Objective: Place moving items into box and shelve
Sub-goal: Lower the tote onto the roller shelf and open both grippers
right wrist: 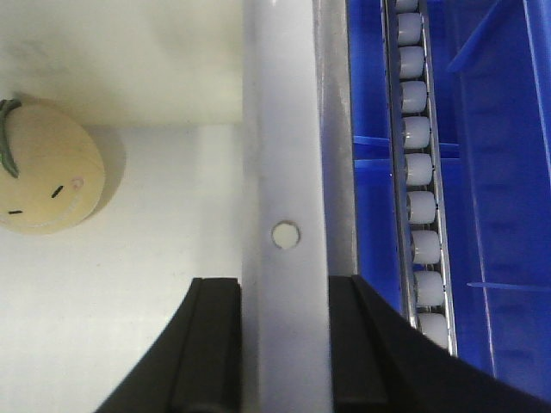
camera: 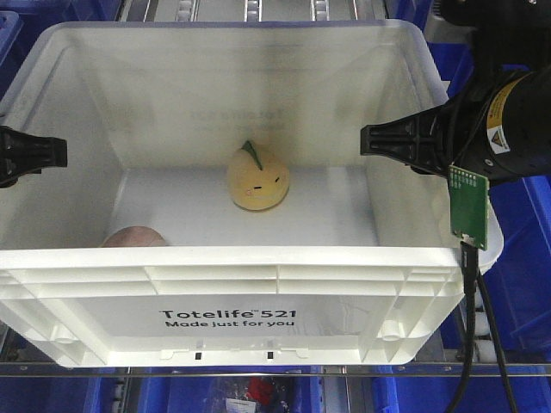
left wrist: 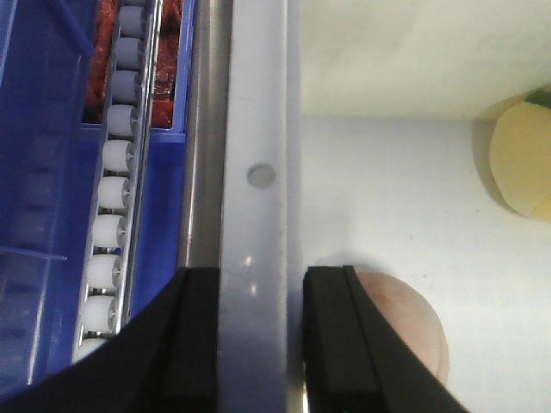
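A white plastic box [camera: 275, 258] marked "Totelife 521" stands in front of me. Inside lie a round yellow toy with a green leaf [camera: 257, 179] and a pinkish round item [camera: 133, 237] at the front left. My left gripper [camera: 52, 153] is shut on the box's left rim [left wrist: 254, 172], with the pinkish item [left wrist: 405, 331] just inside its inner finger. My right gripper [camera: 370, 142] is shut on the right rim [right wrist: 284, 129], one finger inside and one outside. The yellow toy also shows in the left wrist view [left wrist: 523, 168] and in the right wrist view [right wrist: 43, 176].
Roller rails run along both sides of the box, on the left [left wrist: 116, 163] and on the right [right wrist: 417, 172]. Blue bins [camera: 525, 258] surround the box. A green circuit board [camera: 469, 206] with a cable hangs from my right arm over the box's right corner.
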Robot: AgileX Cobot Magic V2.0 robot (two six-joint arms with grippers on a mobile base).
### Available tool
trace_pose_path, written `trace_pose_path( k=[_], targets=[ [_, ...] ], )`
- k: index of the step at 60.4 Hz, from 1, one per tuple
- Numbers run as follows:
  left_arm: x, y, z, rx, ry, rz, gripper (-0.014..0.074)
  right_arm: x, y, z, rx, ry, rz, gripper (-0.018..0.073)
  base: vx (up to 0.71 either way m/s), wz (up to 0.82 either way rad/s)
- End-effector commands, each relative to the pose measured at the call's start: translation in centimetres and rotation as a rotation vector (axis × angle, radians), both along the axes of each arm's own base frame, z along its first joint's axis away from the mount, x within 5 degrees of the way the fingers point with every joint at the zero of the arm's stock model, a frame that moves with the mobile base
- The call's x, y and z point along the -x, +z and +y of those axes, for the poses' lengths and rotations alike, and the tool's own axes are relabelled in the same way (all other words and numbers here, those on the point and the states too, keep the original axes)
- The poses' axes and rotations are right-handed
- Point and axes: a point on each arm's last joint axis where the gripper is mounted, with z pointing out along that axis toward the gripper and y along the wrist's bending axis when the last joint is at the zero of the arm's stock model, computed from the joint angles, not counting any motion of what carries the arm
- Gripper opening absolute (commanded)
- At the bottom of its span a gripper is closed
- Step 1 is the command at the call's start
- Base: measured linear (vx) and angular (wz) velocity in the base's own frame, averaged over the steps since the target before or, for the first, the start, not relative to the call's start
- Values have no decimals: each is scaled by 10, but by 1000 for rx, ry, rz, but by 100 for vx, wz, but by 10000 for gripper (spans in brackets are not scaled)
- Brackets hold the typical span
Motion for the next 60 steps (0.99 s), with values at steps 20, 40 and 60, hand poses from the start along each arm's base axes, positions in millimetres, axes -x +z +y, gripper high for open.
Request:
trace_pose_path(
  k=[20, 40, 60],
  targets=[
    [-1, 25, 5, -10, -17, -173, 146, -4, 30, -7, -5, 41, -208, 49, 0, 0],
    [-18, 11, -3, -79, -121, -393, 146, -35, -2, 15, 36, 31, -328, 49, 0, 0],
    [-45, -35, -17, -142, -123, -366, 225, -62, -42, 34, 117, 11, -338, 130, 0, 0]
  ],
)
